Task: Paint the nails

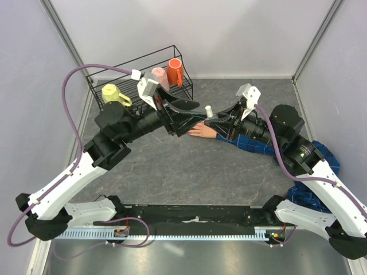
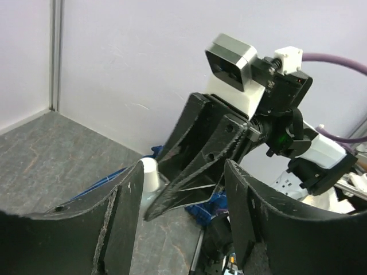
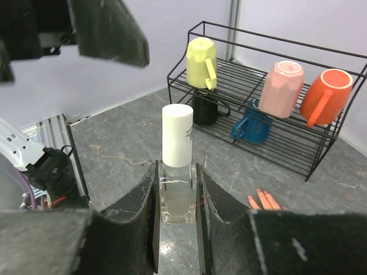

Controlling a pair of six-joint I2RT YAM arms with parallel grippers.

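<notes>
**Between my right jaws, a firm hold**

My right gripper (image 3: pixel 176 177) pinches upright a small square clear bottle with white cap (image 3: pixel 176 143). Below it lie the peach-pink fake hand's nails (image 3: pixel 259 196). My left gripper (image 2: pixel 183 172) gapes wide, empty.

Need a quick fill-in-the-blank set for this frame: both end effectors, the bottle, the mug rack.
1. The right end effector is shut on a small clear bottle with a ____ cap.
2. The left end effector holds nothing; it is ____.
3. On the rack, the mug between the yellow mug and the orange mug is ____.
4. The fake hand sticks out of a blue plaid ____.

Missing words: white; open; pink; sleeve.
</notes>
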